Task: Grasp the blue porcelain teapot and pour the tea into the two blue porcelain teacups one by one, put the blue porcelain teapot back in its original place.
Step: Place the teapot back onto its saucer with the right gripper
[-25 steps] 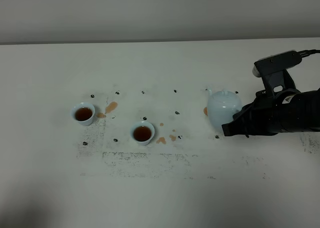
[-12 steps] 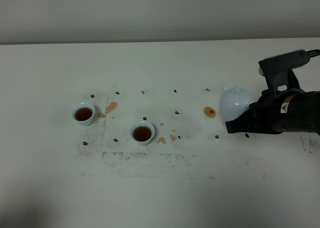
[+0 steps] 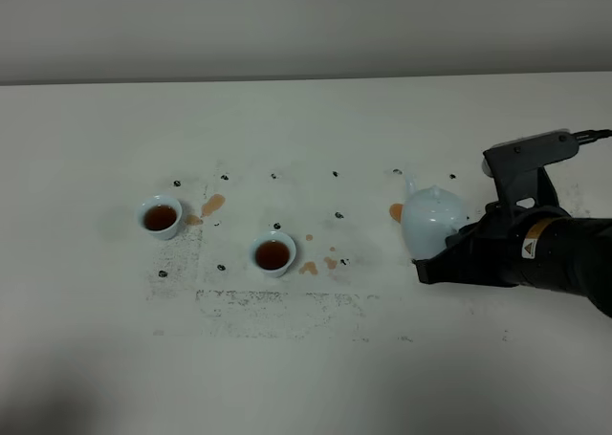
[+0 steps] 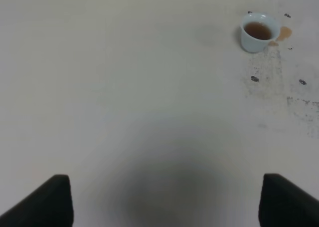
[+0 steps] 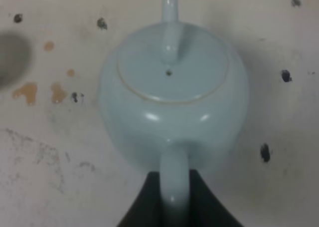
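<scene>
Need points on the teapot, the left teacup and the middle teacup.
teapot [image 3: 432, 220], exterior high view, on its round body.
left teacup [image 3: 160, 217], exterior high view, on the tea inside its rim.
middle teacup [image 3: 273, 254], exterior high view, on the tea inside its rim.

A bare test bench in a lab or robot workroom, not a home or a tea room. The white table fills the view up to a plain grey wall, with no furnishings on it. Its top is scuffed with grey wear patches, dotted with small dark marks and stained with brown tea spills. A black robot arm reaches over it.
</scene>
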`<move>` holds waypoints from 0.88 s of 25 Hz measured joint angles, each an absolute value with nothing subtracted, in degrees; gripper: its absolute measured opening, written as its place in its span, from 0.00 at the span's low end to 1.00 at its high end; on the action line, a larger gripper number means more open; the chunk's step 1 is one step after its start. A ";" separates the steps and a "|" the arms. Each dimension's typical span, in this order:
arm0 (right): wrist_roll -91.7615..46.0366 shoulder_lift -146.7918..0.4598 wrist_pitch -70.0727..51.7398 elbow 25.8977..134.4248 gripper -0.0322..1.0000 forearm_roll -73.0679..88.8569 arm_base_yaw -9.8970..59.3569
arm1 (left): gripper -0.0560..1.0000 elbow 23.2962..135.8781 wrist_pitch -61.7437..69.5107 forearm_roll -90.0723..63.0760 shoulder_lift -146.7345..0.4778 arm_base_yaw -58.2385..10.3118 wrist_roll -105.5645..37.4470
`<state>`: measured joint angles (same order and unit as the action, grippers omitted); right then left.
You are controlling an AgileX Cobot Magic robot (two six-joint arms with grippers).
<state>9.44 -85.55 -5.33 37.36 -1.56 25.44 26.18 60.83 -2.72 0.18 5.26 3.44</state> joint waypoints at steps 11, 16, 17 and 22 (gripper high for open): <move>9.44 -89.99 23.38 25.61 0.07 -2.15 25.44 | 0.74 26.18 60.83 -2.72 0.18 5.26 3.44; 9.44 -93.61 35.04 23.34 0.07 -2.15 25.44 | 0.74 26.18 60.83 -2.72 0.18 5.26 3.44; 9.44 -94.55 36.82 23.01 0.07 -2.15 25.44 | 0.74 26.18 60.83 -2.72 0.18 5.26 3.44; 9.44 -99.41 41.44 22.72 0.07 -2.15 25.44 | 0.74 26.18 60.83 -2.72 0.18 5.26 3.44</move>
